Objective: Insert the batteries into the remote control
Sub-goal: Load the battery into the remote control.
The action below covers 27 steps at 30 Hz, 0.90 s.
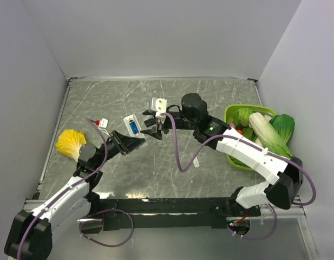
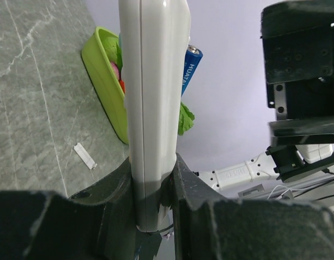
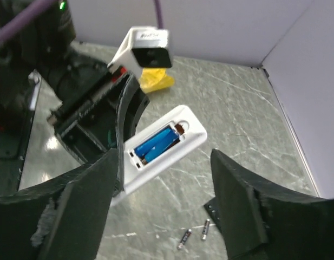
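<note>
My left gripper [image 1: 125,142] [image 2: 153,168] is shut on the lower end of the white remote control [image 1: 132,125] [image 2: 153,97] [image 3: 180,132] and holds it above the table. The battery bay is uncovered, with two blue batteries [image 3: 156,143] lying side by side in it. In the left wrist view the remote shows edge-on, and one blue battery [image 2: 191,67] juts out at a slant behind it. My right gripper [image 1: 151,128] [image 3: 164,181] hangs just right of the remote, open, with nothing between its fingers [image 3: 237,195].
A green basket [image 1: 231,111] [image 2: 104,76] of vegetables stands at the right. A yellow leafy item [image 1: 71,142] [image 3: 154,81] lies at the left. Two small dark cells [image 3: 194,234] and a white strip [image 1: 195,162] [image 2: 84,156] lie on the table.
</note>
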Available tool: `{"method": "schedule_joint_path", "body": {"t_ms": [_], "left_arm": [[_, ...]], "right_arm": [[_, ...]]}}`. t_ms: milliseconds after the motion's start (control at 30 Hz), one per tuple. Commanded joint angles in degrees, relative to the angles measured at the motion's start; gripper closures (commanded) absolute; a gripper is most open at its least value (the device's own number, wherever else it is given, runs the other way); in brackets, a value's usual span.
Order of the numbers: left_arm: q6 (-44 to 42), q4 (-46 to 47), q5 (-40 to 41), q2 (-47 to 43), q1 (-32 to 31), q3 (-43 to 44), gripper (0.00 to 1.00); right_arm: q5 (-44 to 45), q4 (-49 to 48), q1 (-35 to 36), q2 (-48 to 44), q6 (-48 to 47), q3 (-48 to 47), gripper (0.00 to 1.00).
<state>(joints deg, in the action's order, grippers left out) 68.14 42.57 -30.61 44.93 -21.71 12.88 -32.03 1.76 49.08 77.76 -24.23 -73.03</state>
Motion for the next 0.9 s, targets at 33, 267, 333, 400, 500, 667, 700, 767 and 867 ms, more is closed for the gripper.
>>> {"method": "schedule_joint_path", "body": {"t_ms": [33, 267, 333, 400, 500, 667, 700, 767, 867], "left_arm": [[-2.0, 3.7, -3.8, 0.8, 0.2, 4.1, 0.98], [-3.1, 2.0, -5.2, 1.6, 0.2, 5.3, 0.98], [-3.5, 1.6, -5.3, 1.4, 0.2, 5.5, 0.98], [-3.6, 1.4, -5.3, 1.5, 0.1, 5.7, 0.98], [-4.0, 1.0, -5.6, 1.7, 0.2, 6.0, 0.98], [-4.0, 1.3, -6.0, 2.0, 0.1, 6.2, 0.98], [-4.2, 1.2, -6.0, 2.1, 0.1, 6.2, 0.98], [-4.4, 0.9, -6.4, 2.2, 0.1, 6.5, 0.98], [-4.5, 0.9, -6.4, 2.1, 0.1, 6.5, 0.98]], "right_arm": [[-9.4, 1.6, -1.3, 1.0, -9.0, -2.9, 0.29], [-11.7, 5.5, -1.6, 5.5, -12.2, -7.6, 0.47], [-12.6, 6.6, -1.6, 6.2, -12.4, -8.4, 0.49], [-12.8, 7.5, -1.6, 7.1, -12.9, -9.6, 0.5], [-12.4, 7.6, -1.6, 8.2, -13.4, -10.4, 0.5], [-11.5, 7.7, -1.8, 9.7, -14.1, -11.4, 0.52], [-11.5, 7.7, -1.7, 9.9, -14.1, -11.6, 0.53], [-11.6, 7.8, -1.9, 10.4, -14.1, -12.1, 0.55], [-11.8, 7.9, -2.1, 11.0, -13.8, -12.5, 0.57]]}}
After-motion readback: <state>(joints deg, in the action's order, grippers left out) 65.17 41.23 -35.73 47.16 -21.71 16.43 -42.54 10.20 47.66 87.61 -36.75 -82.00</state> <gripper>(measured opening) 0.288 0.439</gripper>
